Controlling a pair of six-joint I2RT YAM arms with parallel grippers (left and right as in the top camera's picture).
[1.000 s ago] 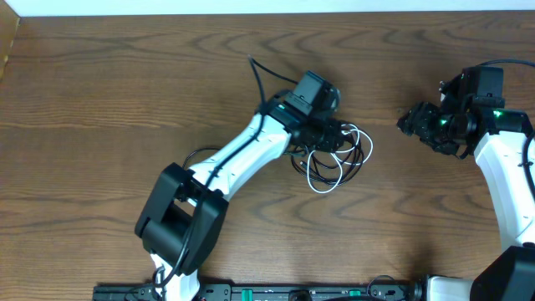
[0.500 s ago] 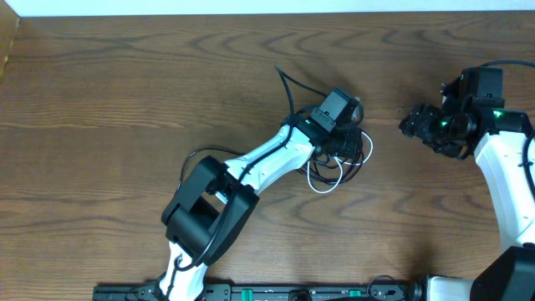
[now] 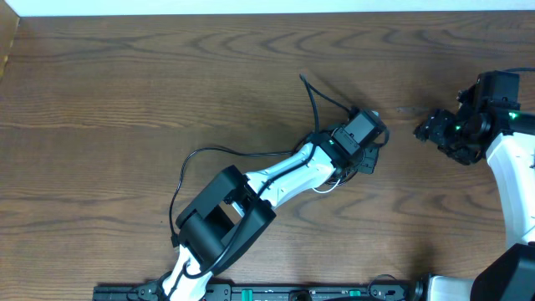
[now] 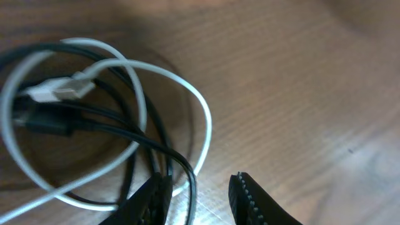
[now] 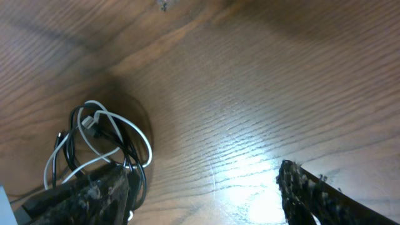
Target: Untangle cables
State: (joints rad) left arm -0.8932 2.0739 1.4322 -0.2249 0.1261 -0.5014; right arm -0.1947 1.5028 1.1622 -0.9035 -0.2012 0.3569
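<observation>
Left end effector point(image 4: 201, 181) sits half-spread around a black cable point(image 4: 53, 120) strand, white cable point(image 4: 65, 89) looped through. Right end effector point(image 5: 201, 172) is spread wide. Grab stage I reckon: pinch next, then pull clear.

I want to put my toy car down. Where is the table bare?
Bare wood: the table left of the left arm, and the front patch between it and the right arm. Crowded: around the cables under the left hand.

The cables point(image 4: 65, 89) lie on the table point(image 3: 125, 84) beneath the left tool point(image 4: 201, 186).
</observation>
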